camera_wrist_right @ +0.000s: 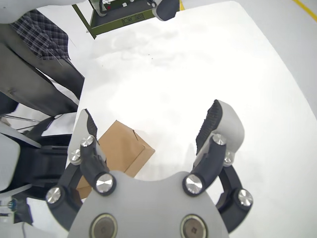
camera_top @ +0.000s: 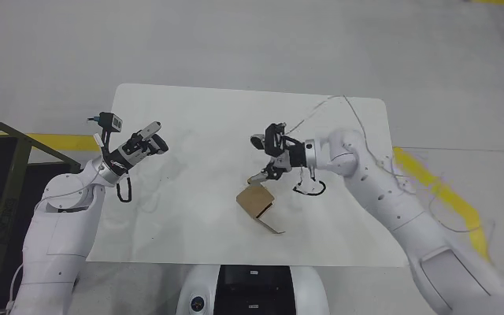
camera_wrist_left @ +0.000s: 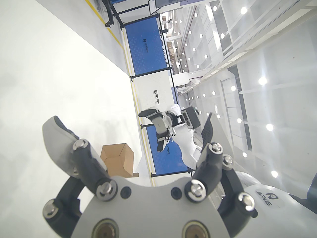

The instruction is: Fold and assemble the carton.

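Note:
A small brown carton point(camera_top: 256, 202) stands on the white table point(camera_top: 197, 213) near its front middle, partly formed, with one flap lying flat toward the front edge. My right gripper point(camera_top: 257, 161) hovers open just behind and above it, touching nothing. In the right wrist view the carton point(camera_wrist_right: 123, 147) lies beside one finger of the open gripper point(camera_wrist_right: 151, 117). My left gripper point(camera_top: 159, 135) is open and raised over the table's left side, well away from the carton. The left wrist view shows its own spread gripper point(camera_wrist_left: 132, 130), the carton point(camera_wrist_left: 118, 158) with an open end, and the right gripper point(camera_wrist_left: 158, 130) beyond.
A green metal rack point(camera_top: 16, 153) stands off the table's left edge, also seen as the rack point(camera_wrist_right: 111, 23) past the left arm. A black cable loop point(camera_top: 309, 187) hangs under the right wrist. Bare tabletop lies between the two arms.

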Tool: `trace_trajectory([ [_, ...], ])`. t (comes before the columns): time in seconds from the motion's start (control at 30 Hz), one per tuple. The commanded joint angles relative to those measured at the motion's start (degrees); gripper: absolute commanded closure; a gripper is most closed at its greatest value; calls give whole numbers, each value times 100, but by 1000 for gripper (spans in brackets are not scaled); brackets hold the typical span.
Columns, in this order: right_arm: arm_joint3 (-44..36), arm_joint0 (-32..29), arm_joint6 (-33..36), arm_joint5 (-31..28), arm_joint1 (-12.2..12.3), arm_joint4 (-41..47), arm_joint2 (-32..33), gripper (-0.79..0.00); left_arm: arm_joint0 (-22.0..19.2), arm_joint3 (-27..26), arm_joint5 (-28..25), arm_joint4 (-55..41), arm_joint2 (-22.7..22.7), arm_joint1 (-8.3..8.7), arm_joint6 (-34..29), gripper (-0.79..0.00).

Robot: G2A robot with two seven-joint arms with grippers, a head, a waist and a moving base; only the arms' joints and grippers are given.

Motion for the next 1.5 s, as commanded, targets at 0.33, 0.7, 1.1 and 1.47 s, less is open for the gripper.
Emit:
trace_trajectory([
  [0.33, -457, -517, -2284, 1, 553, -2111, -316, -785, 0, 0, 0, 0, 0, 0, 0, -785],
  [0.7, -515, -715, -2593, 76, 936, -3323, -249, -785, 0, 0, 0, 0, 0, 0, 0, -785],
  [1.1, -750, -1076, -3029, 1676, 830, -4179, -473, -785, 0, 0, 0, 0, 0, 0, 0, -785],
  [1.47, -821, -927, -3337, 2431, 652, -4752, -671, -785, 0, 0, 0, 0, 0, 0, 0, -785],
])
